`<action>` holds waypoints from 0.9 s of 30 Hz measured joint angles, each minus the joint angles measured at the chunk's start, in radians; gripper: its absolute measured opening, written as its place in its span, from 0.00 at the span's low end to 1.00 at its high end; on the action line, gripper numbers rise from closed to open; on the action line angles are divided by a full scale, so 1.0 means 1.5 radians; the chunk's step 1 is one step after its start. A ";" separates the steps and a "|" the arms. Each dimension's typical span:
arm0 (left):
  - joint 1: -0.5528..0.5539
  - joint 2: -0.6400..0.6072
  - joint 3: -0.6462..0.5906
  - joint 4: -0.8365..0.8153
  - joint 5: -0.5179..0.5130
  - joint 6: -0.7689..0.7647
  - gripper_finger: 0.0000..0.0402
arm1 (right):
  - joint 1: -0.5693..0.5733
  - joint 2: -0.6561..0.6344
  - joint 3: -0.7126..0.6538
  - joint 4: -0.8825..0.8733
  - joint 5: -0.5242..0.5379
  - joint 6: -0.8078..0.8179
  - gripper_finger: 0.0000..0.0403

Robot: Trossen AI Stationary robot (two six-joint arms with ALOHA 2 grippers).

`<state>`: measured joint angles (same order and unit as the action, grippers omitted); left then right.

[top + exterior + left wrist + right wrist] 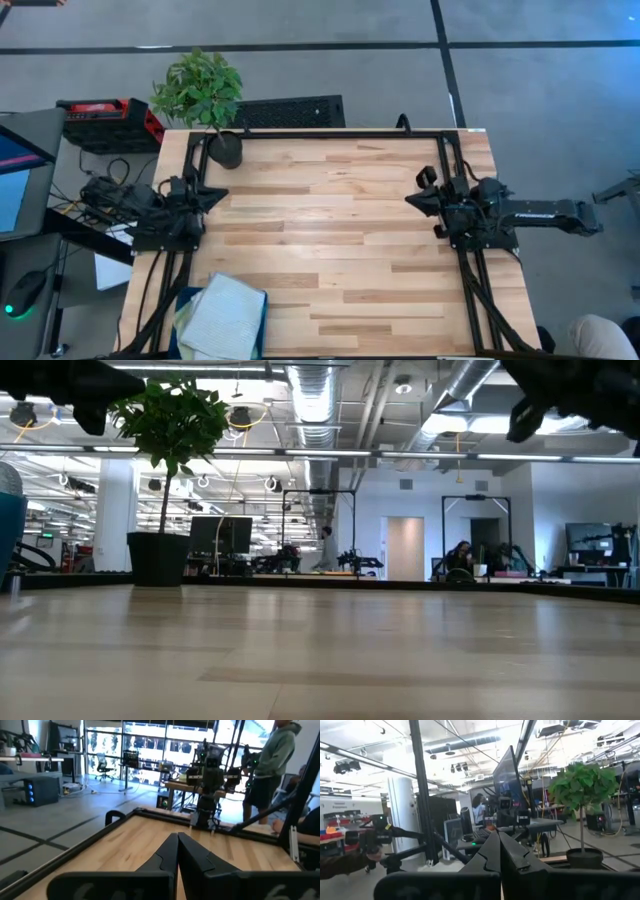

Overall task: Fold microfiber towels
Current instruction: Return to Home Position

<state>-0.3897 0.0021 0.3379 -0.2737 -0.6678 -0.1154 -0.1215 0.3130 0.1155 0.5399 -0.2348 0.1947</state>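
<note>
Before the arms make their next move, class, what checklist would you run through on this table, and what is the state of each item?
1. Left gripper shut and holding nothing, at the table's left edge: ok.
2. Right gripper shut and holding nothing, at the right edge: ok.
3. Towels lie in the teal bin at the near-left corner: ok. How many are in it: cannot tell.
4. No towel lies on the wooden table between the arms: ok.
5. Potted plant stands upright at the far-left corner, apart from the left arm: ok.
6. Person stands just beyond the right arm's side: not ok.
</note>
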 joint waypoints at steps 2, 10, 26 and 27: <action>0.000 -0.001 -0.007 0.005 -0.002 0.001 0.00 | 0.000 0.000 -0.029 0.034 0.000 0.000 0.03; 0.000 0.000 -0.069 0.003 -0.014 -0.020 0.00 | -0.021 0.000 -0.073 0.084 -0.002 0.006 0.03; 0.000 0.001 -0.161 0.030 -0.053 -0.092 0.00 | -0.035 0.001 -0.073 -0.082 -0.067 -0.046 0.03; 0.000 0.000 -0.162 0.031 -0.055 -0.088 0.00 | -0.035 0.001 -0.073 -0.097 -0.067 -0.047 0.03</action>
<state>-0.3897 0.0025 0.0955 -0.2276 -0.7497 -0.2477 -0.1746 0.3138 0.0063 0.3940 -0.3354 0.1249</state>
